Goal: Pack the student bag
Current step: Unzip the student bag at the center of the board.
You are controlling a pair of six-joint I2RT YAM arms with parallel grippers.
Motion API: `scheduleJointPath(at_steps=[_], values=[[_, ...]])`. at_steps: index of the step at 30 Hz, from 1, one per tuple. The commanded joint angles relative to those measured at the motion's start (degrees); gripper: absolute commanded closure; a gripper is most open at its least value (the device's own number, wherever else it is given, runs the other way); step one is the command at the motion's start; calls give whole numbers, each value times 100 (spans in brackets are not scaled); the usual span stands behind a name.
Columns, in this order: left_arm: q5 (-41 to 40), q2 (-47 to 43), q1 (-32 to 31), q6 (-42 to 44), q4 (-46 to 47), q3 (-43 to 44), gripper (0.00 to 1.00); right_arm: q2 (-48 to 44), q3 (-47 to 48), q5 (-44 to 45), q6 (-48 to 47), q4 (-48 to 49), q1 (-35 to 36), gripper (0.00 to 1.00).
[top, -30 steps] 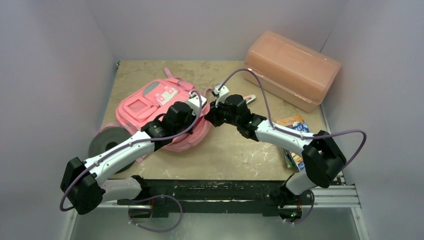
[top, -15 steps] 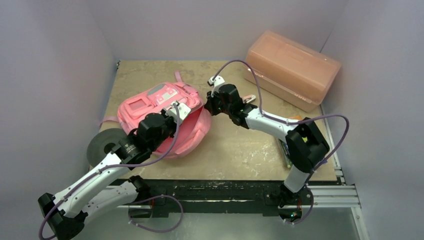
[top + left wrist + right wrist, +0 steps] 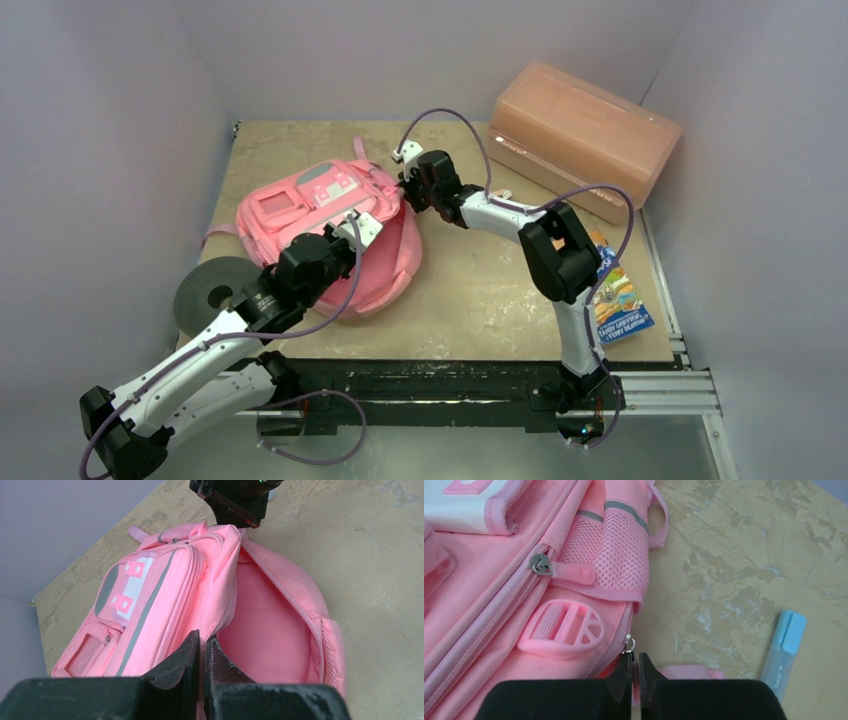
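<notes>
1. The student bag is showing soft pink all over, with grey-and-white patches on its front.
2. The plastic box is glowing translucent orange-pink.
3. The table is showing mottled beige.
4. The roll is showing dark grey.
5. The pen is showing pale blue.
6. The cables are showing purple.

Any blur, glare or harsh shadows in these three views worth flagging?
Top external: soft even light, faint shadows, mild sheen on the plastic box. Left wrist: student bag sharp, left gripper dark and soft-edged up close. Right wrist: mesh pocket crisp, right gripper a featureless black mass.
</notes>
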Motion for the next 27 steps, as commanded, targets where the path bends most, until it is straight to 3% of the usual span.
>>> scheduleJointPath(at_steps=[1,8,12,15,20,25,27], values=[[-28,-112,27,-36,596,102,100,331,471,637,-784,153,-389,100],[-585,562,53,-868,594,520,100,530,971,556,-679,-222,-399,99],[-1047,1293,225,-1901,79,1160,100,230,970,686,-55,-971,-403,62],[-1068,1864,477,-2683,-369,1578,100,-77,844,1140,277,-1643,-410,49],[-720,2685,1110,-3993,-875,2064,100,-941,90,1913,1395,-1923,-453,37],[-770,3369,1320,-4037,-1096,2437,100,-2345,-1300,937,2655,-1345,-462,35],[-680,3425,1371,-4040,-1075,2412,100,-3006,-2026,1128,3138,-1160,-504,34]])
